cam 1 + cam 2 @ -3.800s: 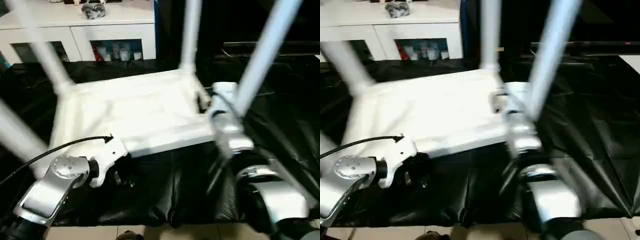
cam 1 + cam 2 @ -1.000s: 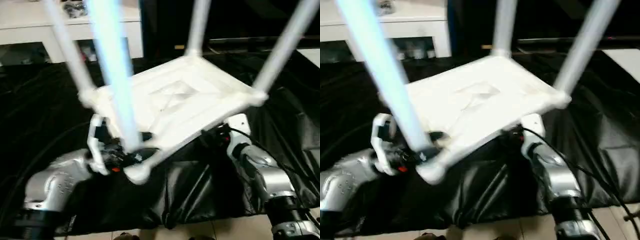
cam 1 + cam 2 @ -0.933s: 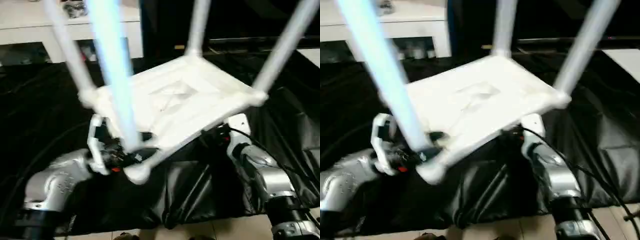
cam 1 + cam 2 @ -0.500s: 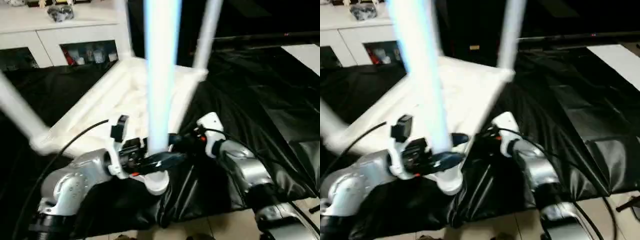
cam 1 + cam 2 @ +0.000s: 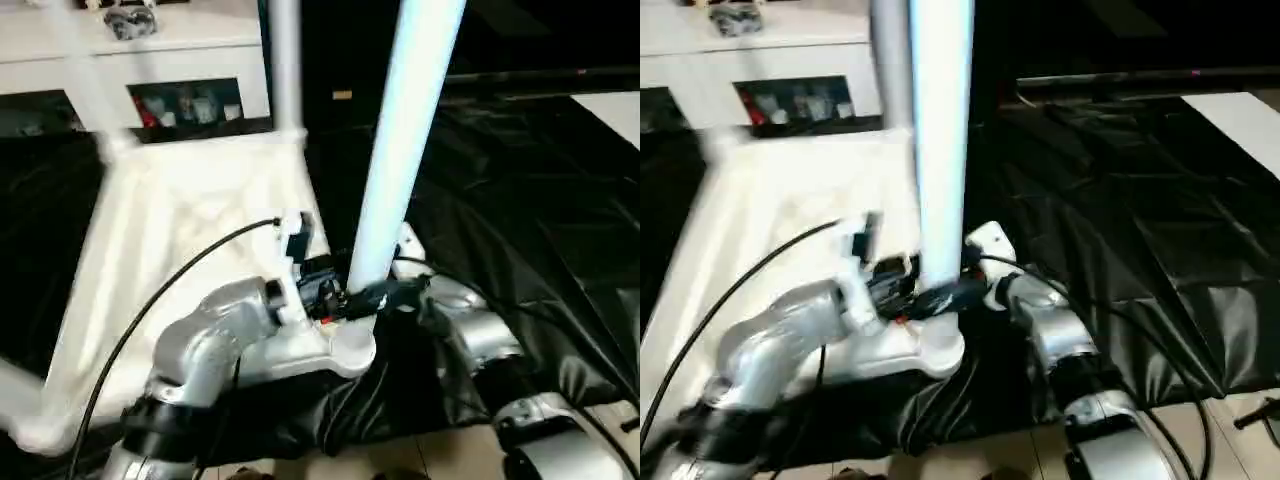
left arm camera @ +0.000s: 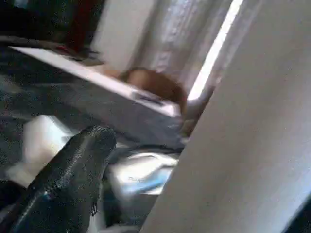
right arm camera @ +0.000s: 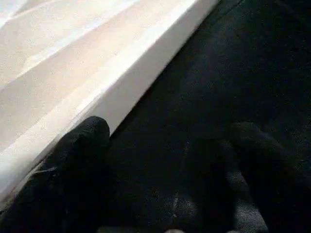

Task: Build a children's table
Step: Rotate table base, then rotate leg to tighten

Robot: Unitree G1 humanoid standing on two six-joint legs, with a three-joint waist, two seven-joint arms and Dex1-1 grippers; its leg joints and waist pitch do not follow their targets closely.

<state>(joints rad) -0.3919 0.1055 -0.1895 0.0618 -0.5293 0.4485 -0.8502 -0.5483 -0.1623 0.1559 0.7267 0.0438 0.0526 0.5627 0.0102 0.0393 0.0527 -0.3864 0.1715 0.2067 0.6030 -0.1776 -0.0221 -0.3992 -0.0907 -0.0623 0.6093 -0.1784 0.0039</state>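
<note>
Left hand (image 5: 372, 300) seems to pinch the near leg (image 5: 400, 150) above its socket; right hand (image 7: 165, 160) is spread beside the tabletop (image 5: 190, 220).

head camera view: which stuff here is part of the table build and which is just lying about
Part of the build:
- tabletop, upside down
- near leg in its corner socket
- far leg

Just lying about:
- white cabinet
- black sheet
</note>
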